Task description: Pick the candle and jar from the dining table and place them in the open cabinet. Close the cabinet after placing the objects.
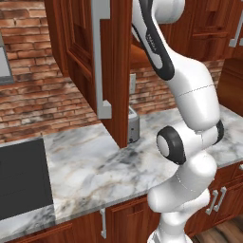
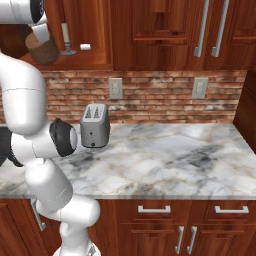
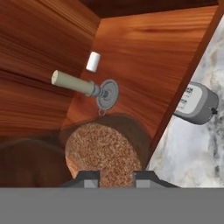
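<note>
Jar (image 3: 105, 151) lower edge cut off behind finger tips (image 3: 87, 177); grip contact cannot be told; toaster (image 1: 133, 127) partly hidden by cabinet (image 1: 114, 71) door in left base view only; small white object (image 3: 92, 61) beside candle (image 3: 74, 83) unidentifiable.

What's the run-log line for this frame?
phase: placing jar | gripper: shut on jar, inside cabinet | candle: on shelf | door: open

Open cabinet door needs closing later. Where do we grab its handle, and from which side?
Take the long vertical bar handle near mid-height, clear of its end mounts, with fingers closing across the bar. Approach from the door's panelled outer face, where the bar stands off. The door is swung out over the counter.
</note>
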Controlling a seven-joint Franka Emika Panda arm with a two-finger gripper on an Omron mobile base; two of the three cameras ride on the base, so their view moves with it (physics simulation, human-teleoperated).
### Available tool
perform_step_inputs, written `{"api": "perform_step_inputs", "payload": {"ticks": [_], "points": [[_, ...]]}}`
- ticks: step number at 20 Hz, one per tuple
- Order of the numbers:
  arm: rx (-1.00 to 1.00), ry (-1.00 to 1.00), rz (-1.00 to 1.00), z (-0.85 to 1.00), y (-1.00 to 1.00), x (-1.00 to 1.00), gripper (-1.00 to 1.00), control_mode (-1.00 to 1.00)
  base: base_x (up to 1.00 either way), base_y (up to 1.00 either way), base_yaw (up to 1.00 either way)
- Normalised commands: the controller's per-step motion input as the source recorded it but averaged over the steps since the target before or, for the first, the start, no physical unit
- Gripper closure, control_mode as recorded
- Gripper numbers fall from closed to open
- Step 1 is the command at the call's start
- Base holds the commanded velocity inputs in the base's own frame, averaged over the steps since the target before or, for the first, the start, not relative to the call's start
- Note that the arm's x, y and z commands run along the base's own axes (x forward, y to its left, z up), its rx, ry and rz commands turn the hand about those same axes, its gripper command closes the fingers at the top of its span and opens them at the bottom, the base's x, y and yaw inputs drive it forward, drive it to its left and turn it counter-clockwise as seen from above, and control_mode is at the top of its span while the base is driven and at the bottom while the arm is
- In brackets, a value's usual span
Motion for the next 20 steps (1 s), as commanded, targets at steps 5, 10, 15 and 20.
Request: {"api": "perform_step_inputs", "payload": {"ticks": [5,10,15,20], "points": [[0.0,0.0,0.0,-0.33,0.02,0.01,1.0,-1.0,0.0,0.0,0.0],[0.0,-0.01,0.0,-0.34,0.0,0.0,1.0,-1.0,0.0,0.0,0.0],[0.0,-0.08,0.0,-0.45,0.0,0.06,1.0,-1.0,0.0,0.0,0.0],[0.0,-0.08,0.0,-0.21,0.0,0.04,1.0,-1.0,0.0,0.0,0.0]]}}
